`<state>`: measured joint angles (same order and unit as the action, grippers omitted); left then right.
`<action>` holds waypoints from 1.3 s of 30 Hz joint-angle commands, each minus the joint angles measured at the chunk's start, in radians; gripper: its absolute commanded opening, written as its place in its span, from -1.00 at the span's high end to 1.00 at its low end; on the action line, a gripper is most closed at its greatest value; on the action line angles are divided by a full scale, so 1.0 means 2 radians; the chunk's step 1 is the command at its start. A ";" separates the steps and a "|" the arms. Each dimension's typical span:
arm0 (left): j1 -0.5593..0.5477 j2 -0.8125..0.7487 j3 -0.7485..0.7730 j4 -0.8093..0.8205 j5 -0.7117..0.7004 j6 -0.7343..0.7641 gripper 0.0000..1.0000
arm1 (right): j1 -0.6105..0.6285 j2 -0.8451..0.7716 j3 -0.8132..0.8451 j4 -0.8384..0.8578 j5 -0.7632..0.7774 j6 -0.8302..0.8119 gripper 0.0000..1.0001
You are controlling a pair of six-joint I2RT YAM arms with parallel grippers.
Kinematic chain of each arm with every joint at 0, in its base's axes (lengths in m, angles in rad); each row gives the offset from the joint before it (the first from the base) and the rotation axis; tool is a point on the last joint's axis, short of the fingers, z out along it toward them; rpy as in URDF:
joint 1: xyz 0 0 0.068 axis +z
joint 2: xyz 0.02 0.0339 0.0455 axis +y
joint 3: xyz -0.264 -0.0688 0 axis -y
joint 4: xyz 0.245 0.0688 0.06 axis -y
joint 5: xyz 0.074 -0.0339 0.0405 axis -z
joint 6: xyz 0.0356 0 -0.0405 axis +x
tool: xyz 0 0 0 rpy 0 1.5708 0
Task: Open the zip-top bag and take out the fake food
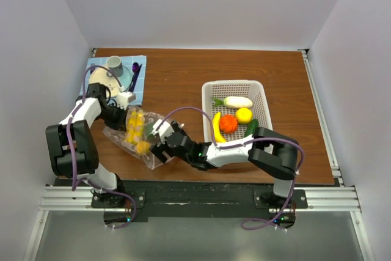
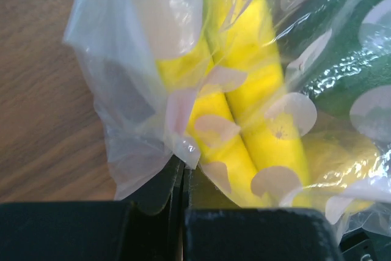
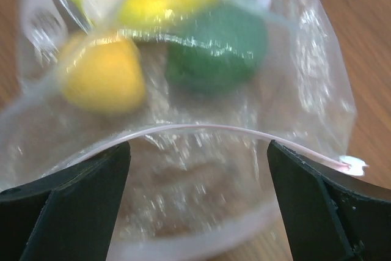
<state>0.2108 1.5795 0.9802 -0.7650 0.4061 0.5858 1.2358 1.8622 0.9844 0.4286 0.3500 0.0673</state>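
Observation:
The zip-top bag (image 1: 131, 136) lies on the table's near left, clear with pale dots. My left gripper (image 1: 122, 107) (image 2: 183, 172) is shut on a bunched fold of the bag (image 2: 122, 108) at its far end. Fake food shows through the plastic: yellow pieces (image 2: 244, 90), a green piece (image 3: 217, 50) and a yellow-orange one (image 3: 104, 77). My right gripper (image 1: 160, 142) (image 3: 198, 151) stands open at the bag's near mouth, where the pinkish zipper strip (image 3: 195, 128) arches between its fingers. More fake food lies in the white basket (image 1: 259, 90): banana (image 1: 217, 128), tomato (image 1: 228, 123), round yellow fruit (image 1: 244, 115), cucumber (image 1: 250, 128) and a cream-white piece (image 1: 237, 102).
A blue cloth (image 1: 139, 64) at the back left carries a plate (image 1: 101, 77), a grey cup (image 1: 114, 63) and a dark utensil (image 1: 134, 74), close behind my left arm. The basket stands right of centre, beside my right arm's elbow.

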 commanded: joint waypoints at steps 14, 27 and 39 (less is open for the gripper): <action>-0.019 0.007 -0.028 -0.021 0.013 0.048 1.00 | -0.020 0.102 0.114 0.094 0.022 0.002 -0.97; -0.042 0.008 -0.040 -0.043 0.016 0.068 1.00 | -0.021 0.163 0.167 0.030 0.111 0.015 -0.85; -0.043 0.005 -0.036 -0.034 -0.013 0.065 1.00 | -0.020 0.079 0.027 0.045 0.089 0.039 -0.31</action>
<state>0.1352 1.5944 0.9176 -0.8082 0.3874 0.7086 1.1919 2.1391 1.1889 0.5449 0.5282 0.1085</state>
